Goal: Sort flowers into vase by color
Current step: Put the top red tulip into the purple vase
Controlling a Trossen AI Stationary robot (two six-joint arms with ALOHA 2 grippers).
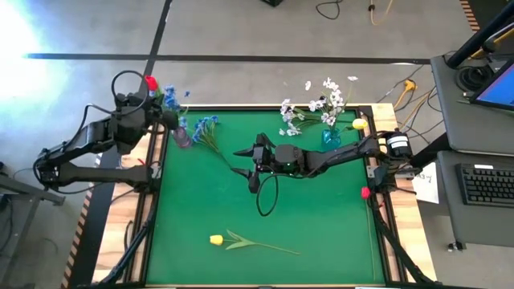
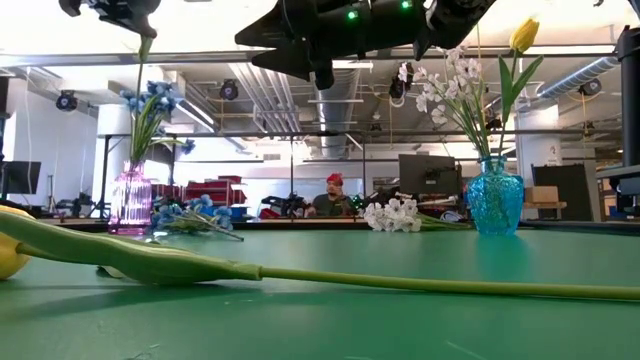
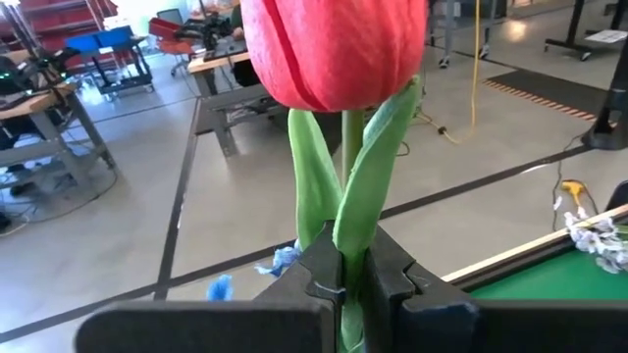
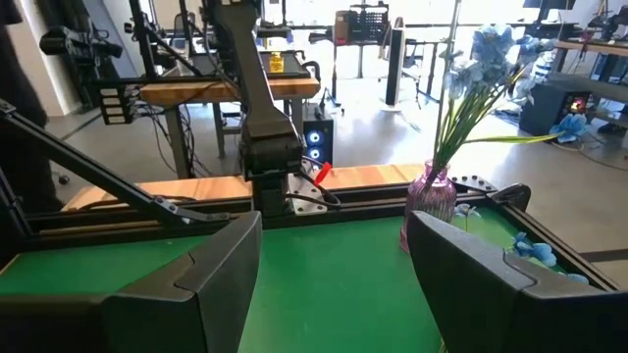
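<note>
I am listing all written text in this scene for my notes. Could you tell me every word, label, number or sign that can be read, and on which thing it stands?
No text can be read in any view.
White paper tag beside the keyboard: dark marks, too small to read.
Keyboard keys: too small to read.
Purple vase, blue vase: no lettering seen.

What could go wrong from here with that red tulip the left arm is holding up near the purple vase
The left gripper pinches the red tulip only by its thin stem, so it may swivel or slip on the way down. The purple vase already holds blue flowers, so red would be mis-sorted there, and a nudge might tip the narrow vase. The right gripper, open above mid-table, hangs over a loose blue sprig nearby and might brush it.
</note>
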